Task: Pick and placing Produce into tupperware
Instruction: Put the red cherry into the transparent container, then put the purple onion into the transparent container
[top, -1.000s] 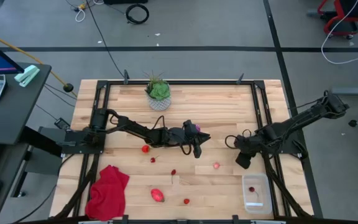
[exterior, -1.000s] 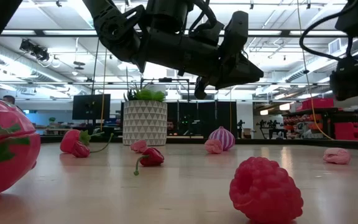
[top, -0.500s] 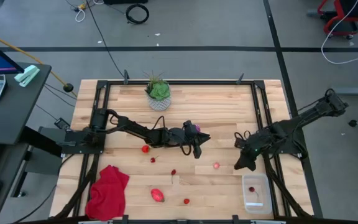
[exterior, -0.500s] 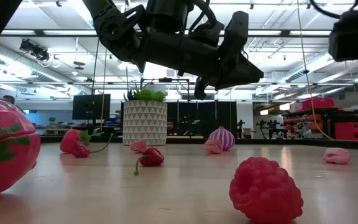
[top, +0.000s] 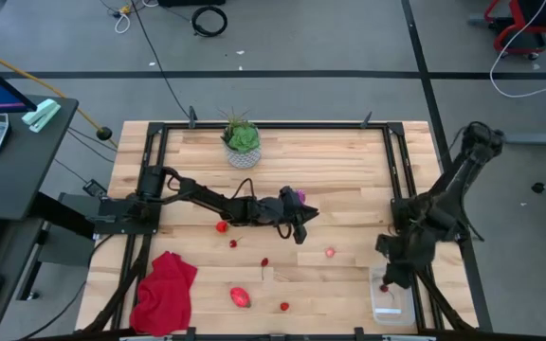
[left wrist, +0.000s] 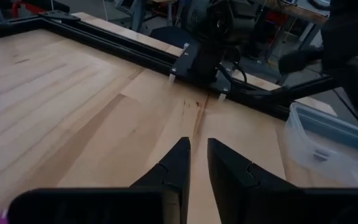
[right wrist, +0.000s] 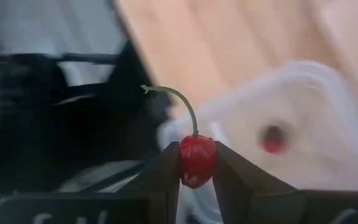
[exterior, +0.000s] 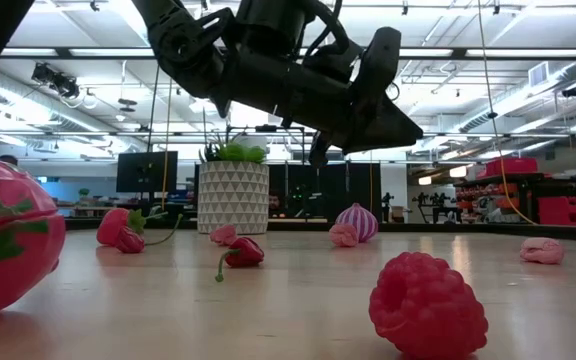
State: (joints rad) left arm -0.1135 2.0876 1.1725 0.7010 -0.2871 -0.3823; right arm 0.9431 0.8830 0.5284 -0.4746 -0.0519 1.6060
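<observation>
The right pincer (right wrist: pixel 196 163), clamped on a stemmed red berry (right wrist: pixel 197 160), hangs over the clear tupperware (right wrist: pixel 303 124).

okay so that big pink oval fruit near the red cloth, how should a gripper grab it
Take the oval fruit across its narrow middle, coming straight down from above. It lies flat on the table with open wood around it, and fingers set across the short width should slip least.
</observation>
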